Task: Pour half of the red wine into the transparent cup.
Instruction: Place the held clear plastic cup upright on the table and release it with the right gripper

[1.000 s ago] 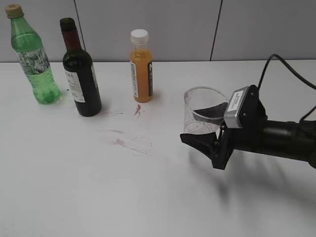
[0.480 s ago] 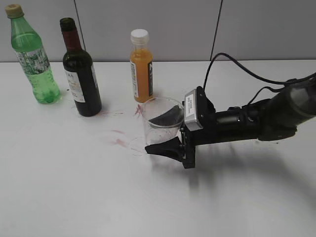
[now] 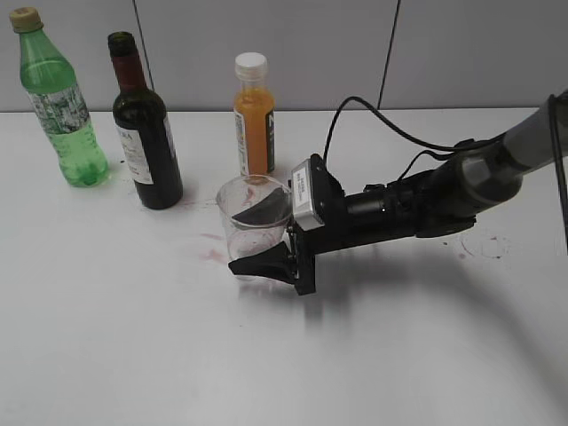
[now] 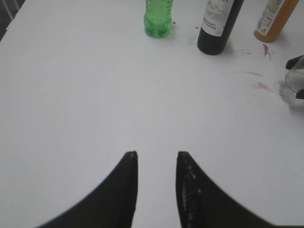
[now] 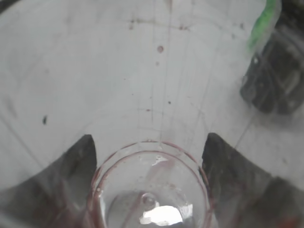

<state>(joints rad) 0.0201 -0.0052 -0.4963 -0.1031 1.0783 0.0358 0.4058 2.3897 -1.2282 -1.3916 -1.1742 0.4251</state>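
Gripping the clear cup (image 3: 256, 226) between its two black fingers, the right gripper (image 3: 264, 238) holds it upright at the white table (image 3: 133, 337), near the wine bottle (image 3: 145, 133) and the orange juice bottle (image 3: 254, 120). Well apart, the left gripper (image 4: 156, 190) hangs spread and empty.

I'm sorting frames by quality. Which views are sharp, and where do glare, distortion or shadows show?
Exterior view: sharp, even light, soft shadow under the right gripper holding the cup. Left wrist view: clear, the left gripper dark. Right wrist view: seen through the cup, so warped and blurry, glare at its base.
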